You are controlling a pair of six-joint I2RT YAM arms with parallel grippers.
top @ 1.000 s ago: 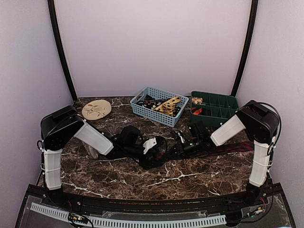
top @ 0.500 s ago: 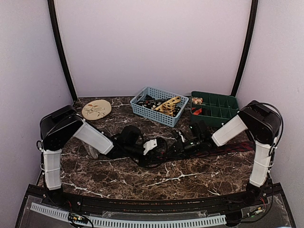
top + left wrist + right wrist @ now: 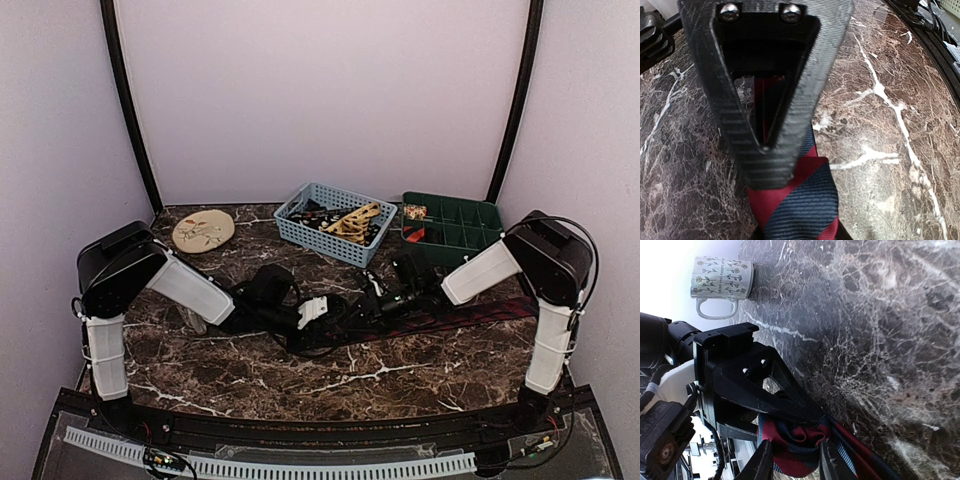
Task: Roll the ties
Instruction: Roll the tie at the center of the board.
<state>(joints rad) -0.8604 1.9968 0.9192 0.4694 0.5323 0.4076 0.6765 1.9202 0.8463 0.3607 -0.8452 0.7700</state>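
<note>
Brown marble covers the bench (image 3: 300, 385), and pale lilac walls close it on three sides. At the far side stands a blue basket (image 3: 300, 234) with other ties (image 3: 352, 220) heaped in it, one of them tan-gold. Just to the right of the basket is a green tray (image 3: 470, 242) with many compartments. Two small bundles lie in the left compartments, too small to tell what they are. A round tan disc (image 3: 203, 230) lies at the far left, well apart from the rest.

Both arms reach inward and meet near the middle of the bench. The striped tie (image 3: 480, 312) — dark blue with red diagonal stripes — lies flat on the marble from the right side toward the middle, and its end is gathered into a fold where the two arms meet.

The left gripper (image 3: 767, 150) is clenched on this tie: in its own camera the cloth passes between the black fingers and comes out toward the near edge of that picture. The right gripper (image 3: 794, 465) is released, with its fingers apart on either side of the fold and the cloth bulging loosely between them.

A white mug (image 3: 722, 276) with small flower prints shows in the right wrist view, beyond the left gripper — on the marble, near nothing else.
</note>
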